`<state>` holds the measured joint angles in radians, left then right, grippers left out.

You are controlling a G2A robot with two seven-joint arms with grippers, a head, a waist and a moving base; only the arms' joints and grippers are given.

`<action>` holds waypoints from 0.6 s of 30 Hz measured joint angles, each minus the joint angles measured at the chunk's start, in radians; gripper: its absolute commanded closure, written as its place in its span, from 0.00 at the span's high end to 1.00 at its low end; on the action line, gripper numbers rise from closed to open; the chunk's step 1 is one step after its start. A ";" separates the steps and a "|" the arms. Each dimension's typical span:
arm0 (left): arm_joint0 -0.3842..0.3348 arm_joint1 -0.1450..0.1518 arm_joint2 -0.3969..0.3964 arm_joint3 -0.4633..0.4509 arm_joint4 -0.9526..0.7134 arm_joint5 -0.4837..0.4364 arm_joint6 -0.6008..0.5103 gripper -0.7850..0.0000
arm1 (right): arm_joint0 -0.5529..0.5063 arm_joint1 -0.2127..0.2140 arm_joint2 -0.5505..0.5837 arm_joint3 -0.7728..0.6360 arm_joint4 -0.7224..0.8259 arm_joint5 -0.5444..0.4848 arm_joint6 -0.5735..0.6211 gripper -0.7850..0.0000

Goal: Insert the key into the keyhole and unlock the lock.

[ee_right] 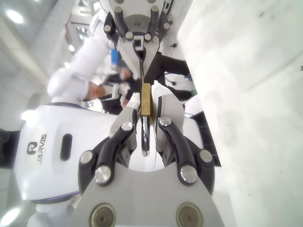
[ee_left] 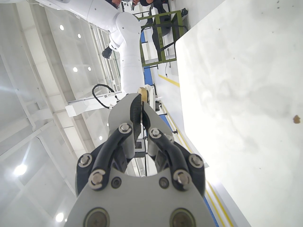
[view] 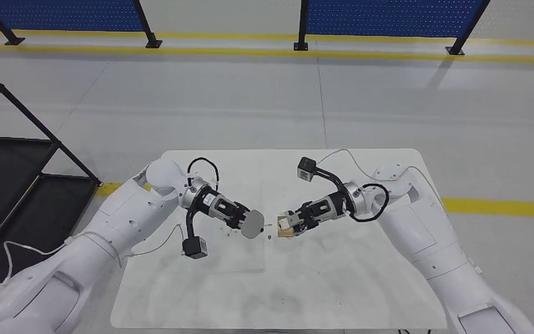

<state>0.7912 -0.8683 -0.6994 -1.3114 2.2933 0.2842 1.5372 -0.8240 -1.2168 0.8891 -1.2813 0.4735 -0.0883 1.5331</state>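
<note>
Pinching the brass padlock (ee_right: pixel 146 100) tight, the right gripper (view: pixel 292 224) holds it up over the white table (view: pixel 350 284). The left gripper (ee_left: pixel 142 113) squeezes the thin key (ee_right: pixel 142 72); the right wrist view shows its tip right at the padlock's end.

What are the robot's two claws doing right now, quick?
Left gripper: closed, holding the thin key.
Right gripper: closed, holding the brass padlock.
</note>
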 measured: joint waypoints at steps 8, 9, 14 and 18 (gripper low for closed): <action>0.012 0.011 0.000 -0.043 -0.004 0.000 -0.001 0.00 | 0.024 0.018 -0.063 -0.002 0.090 -0.007 0.003 0.00; 0.012 0.012 0.000 -0.045 -0.004 0.000 -0.001 0.00 | 0.029 0.020 -0.074 -0.001 0.104 -0.012 0.003 0.00; 0.013 0.014 0.005 -0.059 -0.016 0.000 -0.001 0.00 | 0.064 0.037 -0.134 0.013 0.161 -0.042 0.003 0.00; 0.014 0.015 0.007 -0.065 -0.022 0.000 -0.001 0.00 | 0.089 0.050 -0.175 0.024 0.193 -0.058 0.003 0.00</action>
<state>0.8052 -0.8536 -0.6923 -1.3760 2.2710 0.2844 1.5359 -0.7349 -1.1668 0.7142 -1.2574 0.6666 -0.1459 1.5359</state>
